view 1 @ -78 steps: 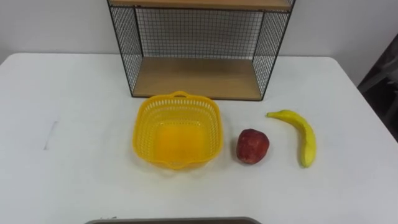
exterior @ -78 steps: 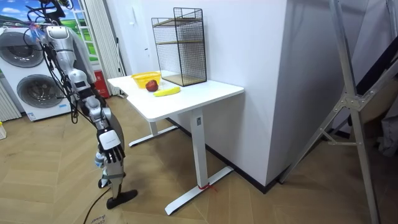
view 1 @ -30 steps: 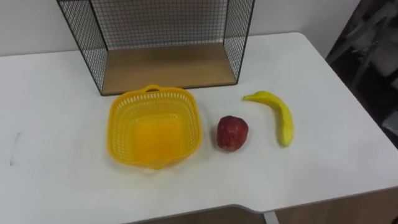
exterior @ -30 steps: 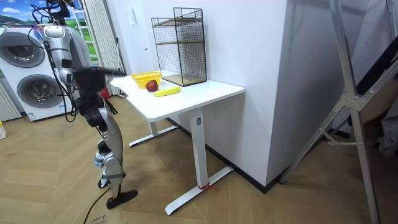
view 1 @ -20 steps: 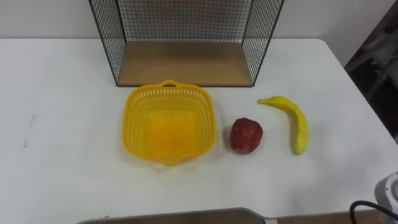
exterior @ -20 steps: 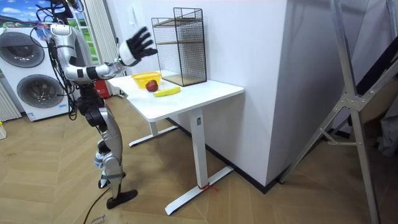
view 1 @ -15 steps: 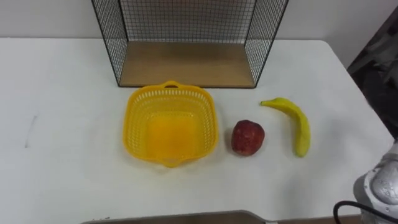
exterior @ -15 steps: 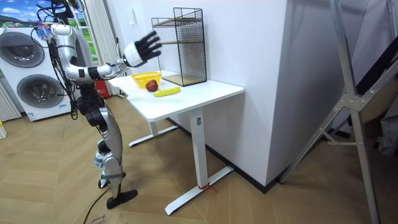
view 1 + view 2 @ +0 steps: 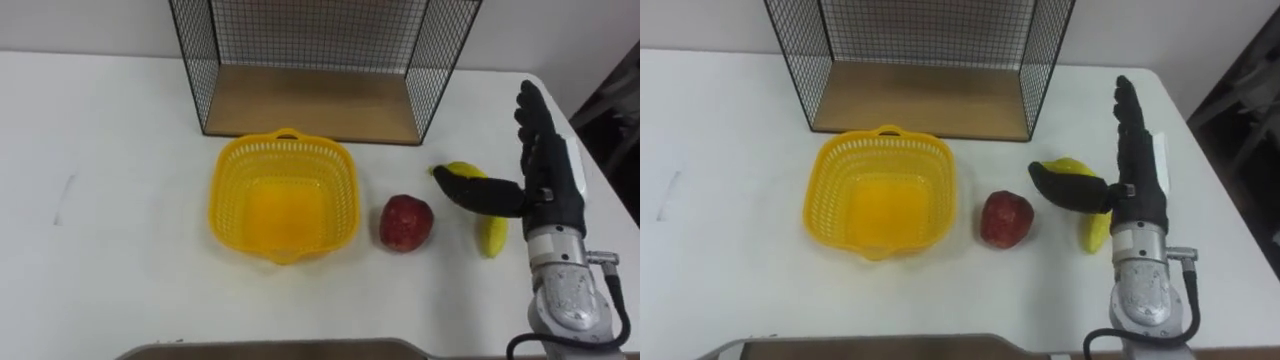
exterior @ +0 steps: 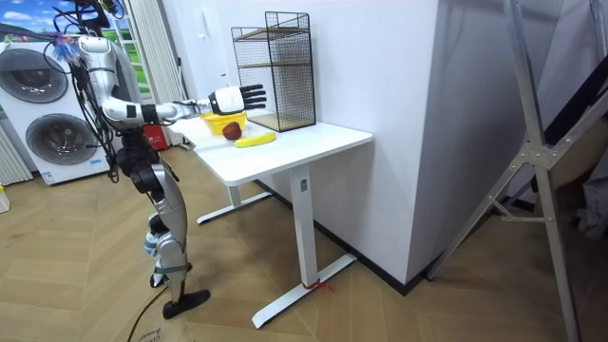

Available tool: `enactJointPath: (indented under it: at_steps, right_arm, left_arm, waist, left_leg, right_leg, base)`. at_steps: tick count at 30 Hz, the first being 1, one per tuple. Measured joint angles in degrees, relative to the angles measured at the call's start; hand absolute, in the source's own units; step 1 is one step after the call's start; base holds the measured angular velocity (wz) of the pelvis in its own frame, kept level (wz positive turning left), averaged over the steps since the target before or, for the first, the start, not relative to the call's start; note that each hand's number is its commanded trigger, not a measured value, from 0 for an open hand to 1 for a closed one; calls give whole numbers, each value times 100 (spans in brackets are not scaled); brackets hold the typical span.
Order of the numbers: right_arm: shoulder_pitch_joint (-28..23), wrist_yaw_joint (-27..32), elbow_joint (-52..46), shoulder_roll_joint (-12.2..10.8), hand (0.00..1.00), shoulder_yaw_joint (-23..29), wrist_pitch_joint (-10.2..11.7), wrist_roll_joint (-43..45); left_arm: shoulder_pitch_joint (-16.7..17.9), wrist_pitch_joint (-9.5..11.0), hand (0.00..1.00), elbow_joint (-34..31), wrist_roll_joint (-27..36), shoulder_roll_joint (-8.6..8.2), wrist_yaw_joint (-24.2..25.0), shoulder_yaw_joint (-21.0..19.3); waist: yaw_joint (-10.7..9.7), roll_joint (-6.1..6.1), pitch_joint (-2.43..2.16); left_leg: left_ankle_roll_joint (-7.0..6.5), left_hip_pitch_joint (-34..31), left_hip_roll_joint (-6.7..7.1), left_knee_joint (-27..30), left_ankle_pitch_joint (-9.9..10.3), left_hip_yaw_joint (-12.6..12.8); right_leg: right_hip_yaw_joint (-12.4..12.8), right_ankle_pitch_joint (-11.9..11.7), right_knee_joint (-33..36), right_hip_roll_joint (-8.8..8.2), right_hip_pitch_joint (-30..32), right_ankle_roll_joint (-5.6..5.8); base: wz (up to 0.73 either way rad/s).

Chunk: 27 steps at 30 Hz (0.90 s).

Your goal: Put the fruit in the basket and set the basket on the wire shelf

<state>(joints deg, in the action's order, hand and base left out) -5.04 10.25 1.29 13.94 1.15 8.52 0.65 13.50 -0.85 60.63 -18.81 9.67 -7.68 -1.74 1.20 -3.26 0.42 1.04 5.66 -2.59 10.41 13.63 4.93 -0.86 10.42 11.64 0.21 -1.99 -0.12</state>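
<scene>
The table (image 9: 120, 120) is viewed steeply from close above by both eye views, facing the wire shelf (image 9: 310, 100) at its far edge; nearly the same field is shared. Table, wire shelf and robot are taken in from afar by the room view.

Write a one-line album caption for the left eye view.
Open right robot hand over the banana, beside the apple and empty yellow basket, wire shelf behind.

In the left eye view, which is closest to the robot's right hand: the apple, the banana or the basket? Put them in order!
1. Banana, partly covered by the right hand.
2. Apple, left of the banana.
3. Basket, farthest left.
</scene>
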Motion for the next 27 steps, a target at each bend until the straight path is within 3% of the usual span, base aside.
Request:
enactJointPath:
  at_steps: [10, 17, 19, 27]
  right_arm:
    - [8, -414, 2, 0, 0, -37, 0, 233]
    - [-65, -718, 127, -4, 0, -476, -3, 360]
    - [-69, -810, 349, -9, 0, -574, -58, 369]
    - [-70, -856, 727, -22, 0, -675, -120, 376]
  left_arm:
    - [-66, 4, 0, -56, 3, 9, 56, -1]
    - [-50, 12, 0, -262, 8, 10, 39, -1]
    - [-53, 26, 0, -262, 9, 10, 28, 1]
    - [-87, 83, 0, 128, 3, 15, -87, 17]
  waist:
    - [81, -3, -1]
    - [70, 26, 0]
    - [74, 29, -32]
    - [86, 31, -40]
  left_leg:
    - [0, -11, 0, 26, 0, -29]
    - [0, 6, -1, 21, 0, -30]
    - [0, 20, -1, 20, 0, -30]
    - [-1, 5, -8, 8, 0, -21]
  right_leg:
    - [-71, -2, 1, -13, -18, -3]
    - [-94, -4, -24, -15, -89, -4]
    - [-96, -5, -45, -17, -114, -4]
    - [-96, -50, -99, -12, -100, -5]
  base:
    - [2]
    - [0]
    - [0]
    - [0]
